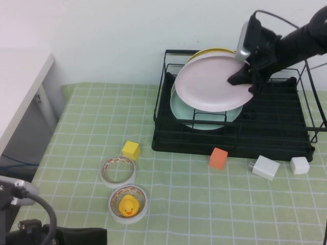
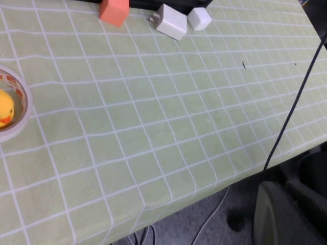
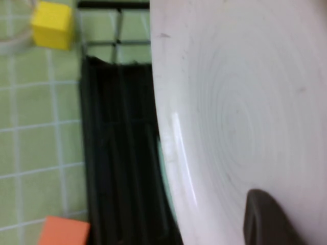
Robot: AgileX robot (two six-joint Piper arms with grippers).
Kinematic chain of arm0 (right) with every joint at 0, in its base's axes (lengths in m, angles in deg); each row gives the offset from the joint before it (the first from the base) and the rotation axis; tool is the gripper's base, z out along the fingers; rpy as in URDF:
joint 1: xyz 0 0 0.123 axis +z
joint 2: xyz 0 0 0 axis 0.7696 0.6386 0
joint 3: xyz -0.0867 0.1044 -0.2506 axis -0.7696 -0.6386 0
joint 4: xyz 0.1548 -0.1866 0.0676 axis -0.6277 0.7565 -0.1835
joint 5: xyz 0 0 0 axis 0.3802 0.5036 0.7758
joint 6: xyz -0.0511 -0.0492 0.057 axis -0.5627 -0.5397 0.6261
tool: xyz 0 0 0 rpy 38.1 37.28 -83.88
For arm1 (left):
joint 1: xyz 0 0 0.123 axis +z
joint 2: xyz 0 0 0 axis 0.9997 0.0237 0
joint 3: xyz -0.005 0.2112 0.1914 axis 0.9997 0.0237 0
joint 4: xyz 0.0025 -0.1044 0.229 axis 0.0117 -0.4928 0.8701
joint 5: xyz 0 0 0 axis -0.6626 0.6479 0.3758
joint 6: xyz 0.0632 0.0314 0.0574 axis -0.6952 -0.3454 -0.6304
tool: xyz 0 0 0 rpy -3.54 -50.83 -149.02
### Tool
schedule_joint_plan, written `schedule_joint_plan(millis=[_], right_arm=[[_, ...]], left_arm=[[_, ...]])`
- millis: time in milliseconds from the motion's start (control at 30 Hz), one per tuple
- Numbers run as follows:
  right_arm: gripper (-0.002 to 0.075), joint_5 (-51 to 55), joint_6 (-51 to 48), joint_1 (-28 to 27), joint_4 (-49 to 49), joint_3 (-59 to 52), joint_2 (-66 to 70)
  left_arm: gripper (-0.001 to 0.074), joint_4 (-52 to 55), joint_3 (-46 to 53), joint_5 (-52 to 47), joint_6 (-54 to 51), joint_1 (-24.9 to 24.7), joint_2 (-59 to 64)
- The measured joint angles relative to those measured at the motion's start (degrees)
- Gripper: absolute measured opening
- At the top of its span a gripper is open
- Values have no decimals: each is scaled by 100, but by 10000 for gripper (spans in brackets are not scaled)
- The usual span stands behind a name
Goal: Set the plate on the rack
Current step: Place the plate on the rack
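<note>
While the right end effector point(image 1: 244, 76) hangs over the rack point(image 1: 276, 133), it's clamped on the rim of the pale pink plate point(image 1: 209, 84), one finger point(image 3: 265, 217) pressed on the plate's face per right wrist cam. Plate is airborne, tilted, above the rack's left half, just in front of a mint-green plate point(image 1: 196, 116) and a yellow plate point(image 1: 212, 51) already standing in the dividers.

Step in hand, by my read: lowering plate into a slot. To do it well I'd:
- bring plate closer to upright before descending, so the lower edge meets a gap btwn dividers, not a wire top
- pick a slot in front of the mint-green one; keep clear of its rim
- go down slow, release only once the edge seats on the tray base

Left end effector: in the bottom-left corner of high view. Left wrist cam only shows the surface point(image 2: 153, 127) near its edge, w/ orange block point(image 2: 114, 10), white charger point(image 2: 171, 21), white cube point(image 2: 199, 18).

Hard to make out:
- dividers under the plate are hidden by it, so target slot can't be confirmed
- second finger of right end effector is behind the plate
- can't tell if pink plate touches the mint-green one; overlap in high view, depth unclear
- right side of rack partly behind the arm
</note>
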Motion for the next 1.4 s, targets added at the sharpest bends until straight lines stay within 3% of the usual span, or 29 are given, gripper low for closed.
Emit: schedule_joint_plan(millis=[333, 967, 1033, 1200, 1400], right_arm=[[141, -397, 31, 10, -217, 66, 211], [146, -117, 128, 10, -131, 66, 470], [201, -138, 170, 10, -249, 66, 470], [434, -69, 232, 10, -611, 66, 470], [472, 75, 557, -10, -690, 77, 222]], left_arm=[[0, 15, 9, 170, -48, 0, 0], [0, 239, 46, 123, -51, 0, 0], [0, 248, 46, 57, -51, 0, 0], [0, 274, 46, -132, -51, 0, 0], [0, 573, 46, -165, 60, 0, -13]])
